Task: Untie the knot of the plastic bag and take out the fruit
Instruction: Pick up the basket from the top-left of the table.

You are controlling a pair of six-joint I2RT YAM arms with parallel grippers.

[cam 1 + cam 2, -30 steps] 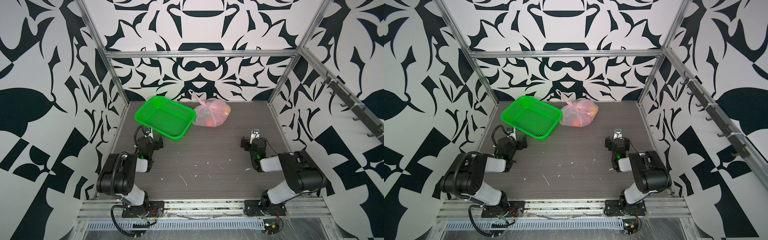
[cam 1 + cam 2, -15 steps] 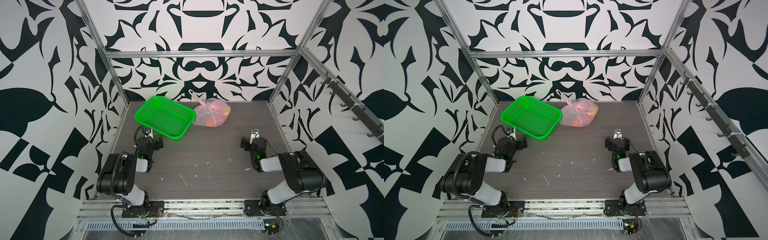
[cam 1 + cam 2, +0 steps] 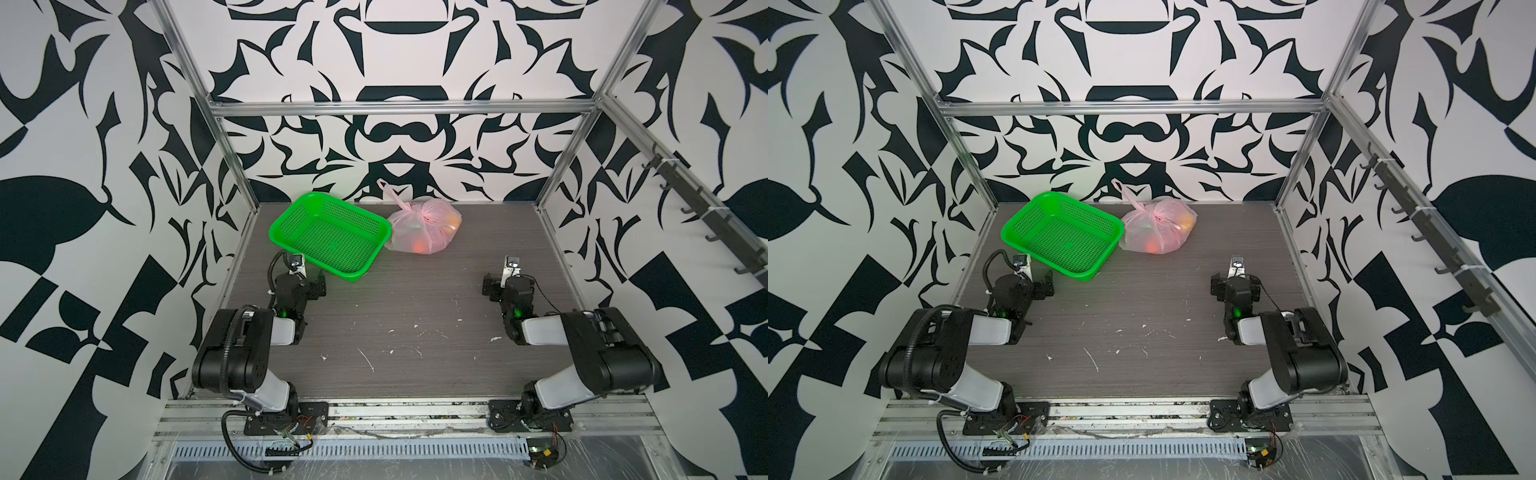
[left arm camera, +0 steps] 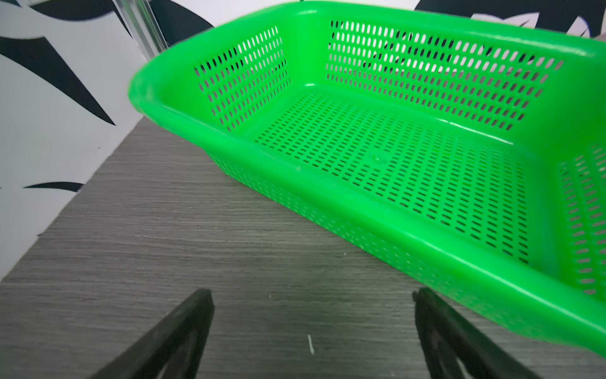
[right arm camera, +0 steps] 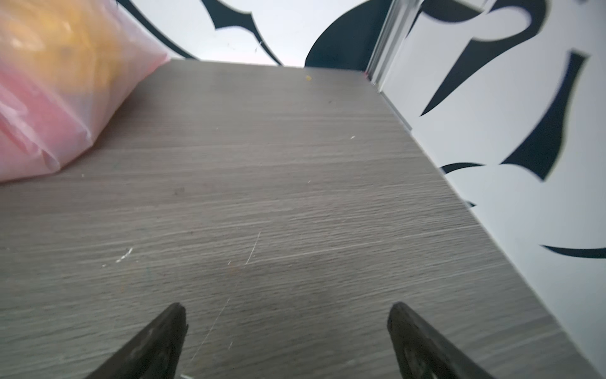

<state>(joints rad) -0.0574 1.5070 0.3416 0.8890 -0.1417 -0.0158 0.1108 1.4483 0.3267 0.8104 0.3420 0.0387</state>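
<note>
Two black hands, both spread wide and empty, by the side edges of one grey wood-grain bench (image 3: 415, 316): left hand (image 4: 311, 297), right hand (image 5: 287, 310). Beyond, toward the far-left corner, one green perforated rectangular plastic basket (image 3: 330, 237). Just beside it at the far edge, one crinkly translucent pink plastic bag (image 3: 440, 232), knot (image 3: 423, 214) tied, fruit (image 3: 419, 247) inside, uncountable.
</note>
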